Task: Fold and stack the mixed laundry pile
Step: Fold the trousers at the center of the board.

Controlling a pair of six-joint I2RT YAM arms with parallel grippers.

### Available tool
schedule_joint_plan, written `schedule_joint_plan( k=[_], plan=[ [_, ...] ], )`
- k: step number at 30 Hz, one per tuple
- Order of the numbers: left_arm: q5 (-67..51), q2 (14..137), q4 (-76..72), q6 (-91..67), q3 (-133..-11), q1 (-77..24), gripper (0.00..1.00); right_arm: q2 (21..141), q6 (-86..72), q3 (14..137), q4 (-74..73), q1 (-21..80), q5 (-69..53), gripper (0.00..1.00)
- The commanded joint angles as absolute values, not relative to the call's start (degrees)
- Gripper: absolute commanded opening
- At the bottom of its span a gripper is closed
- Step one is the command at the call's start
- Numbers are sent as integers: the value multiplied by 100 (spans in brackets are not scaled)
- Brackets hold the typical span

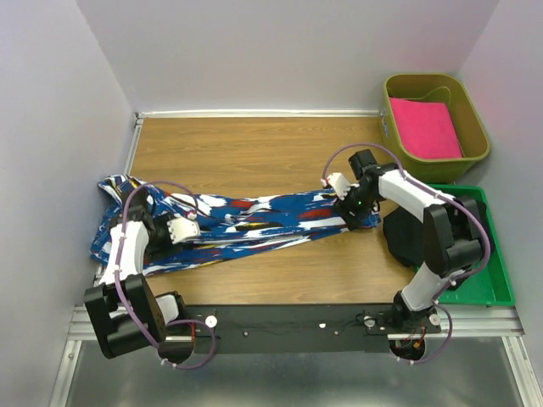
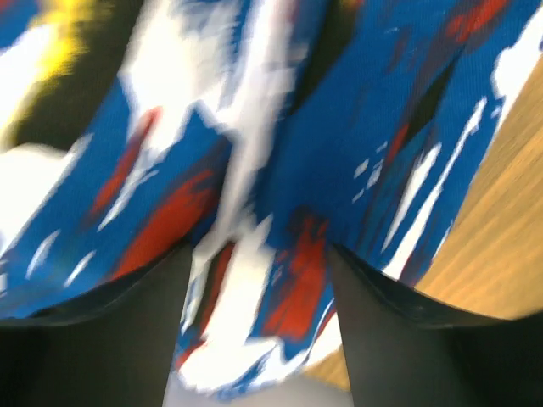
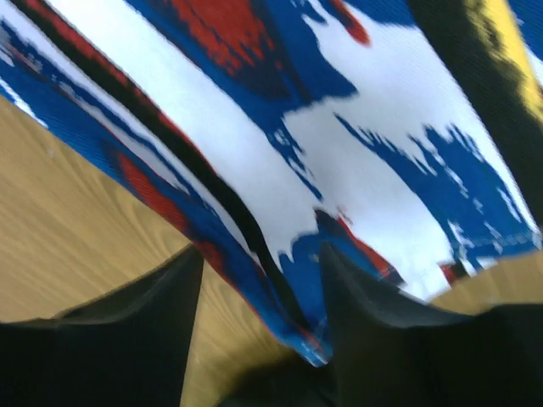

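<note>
My left gripper (image 1: 191,227) is standing wide over the cloth's (image 1: 271,216) left part. My right gripper (image 1: 349,212) is standing wide at its right end. The black garment (image 1: 403,236) is lying just right of the cloth.

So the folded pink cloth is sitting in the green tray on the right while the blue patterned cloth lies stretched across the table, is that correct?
Not quite: the pink cloth sits in the olive bin at the far right corner, not in the green tray, as the top view shows. The blue patterned cloth does lie stretched across the table.
</note>
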State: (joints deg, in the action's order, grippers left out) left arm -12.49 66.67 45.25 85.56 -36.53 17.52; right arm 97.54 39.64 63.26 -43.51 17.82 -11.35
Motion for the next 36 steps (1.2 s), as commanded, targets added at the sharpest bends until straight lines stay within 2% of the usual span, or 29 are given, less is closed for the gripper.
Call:
schedule_joint_plan(
  k=[1,5,6,11,13,15,24,26,27,29,30,31,34,36],
  plan=[
    [-1973,6653,5553,8482,-5060,1758,77,9264,3394,6961,-5001,1661,-1414,72],
    [-2549,6969,5486,7596,-5730,1162,77,9228,2525,7022,-4791,1355,-1389,76],
    [-2514,6996,5119,7141,-5687,821,77,9376,2366,7057,-4720,1275,-1249,77],
    [-2197,7066,3851,6294,-5309,361,75,10098,1672,7453,-4518,941,-757,80],
    [-2223,7128,3648,6101,-5282,317,75,10396,1530,7523,-4360,914,-458,96],
    [-2259,7189,3560,5995,-5282,299,75,10590,1389,7620,-4229,870,-256,99],
    [-2101,7014,3296,5985,-4940,281,76,11679,1090,7840,-4262,853,-631,98],
    [-2083,6979,3252,5985,-4887,281,76,11821,1160,7927,-4446,861,-1009,85],
    [-2083,6979,3208,5959,-4869,290,76,11865,1195,7945,-4639,853,-1394,58],
    [-2074,7022,3164,5942,-4843,281,76,11813,1274,7998,-4824,853,-1722,34],
    [-2066,7057,3112,5933,-4843,281,76,11725,1283,7981,-4930,853,-1949,10],
    [-2057,7092,3085,5915,-4825,281,75,11394,1301,7980,-4992,861,-1977,1],
    [-2144,7242,3024,5845,-4878,281,74,10672,1301,7972,-5185,853,-1750,1],
    [-2241,7330,3015,5792,-4948,281,74,9785,1257,8050,-5360,826,-1330,1]
  ],
)
